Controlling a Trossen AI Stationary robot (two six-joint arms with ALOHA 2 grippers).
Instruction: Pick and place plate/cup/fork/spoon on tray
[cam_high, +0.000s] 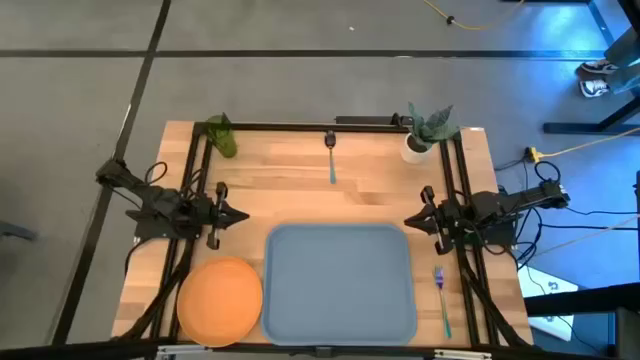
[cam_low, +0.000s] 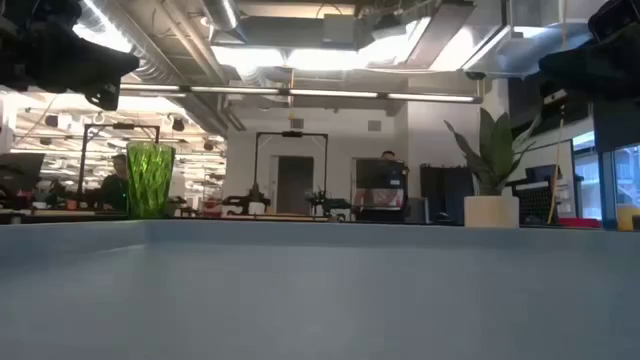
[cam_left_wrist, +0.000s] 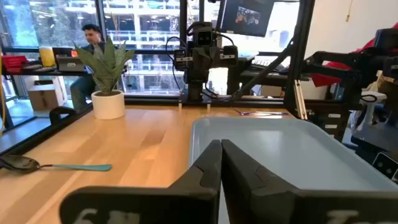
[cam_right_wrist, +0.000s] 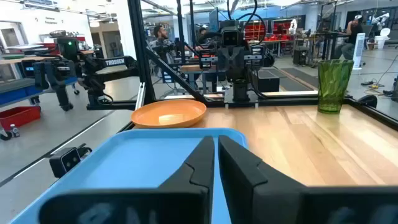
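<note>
the wooden table (cam_high: 300, 190) carries tray (cam_high: 340, 282), plate (cam_high: 219, 298), cup (cam_high: 222, 137), spoon (cam_high: 331, 158), fork (cam_high: 441, 297), potted plant (cam_high: 425, 132).

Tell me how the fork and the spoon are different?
The fork has a purple head; the spoon has a dark, rounded one. The fork lies just right of the tray, near the front edge; the spoon lies behind the tray, near the back edge. Both have slim teal handles, lie flat on the wood, and nothing holds them.
</note>
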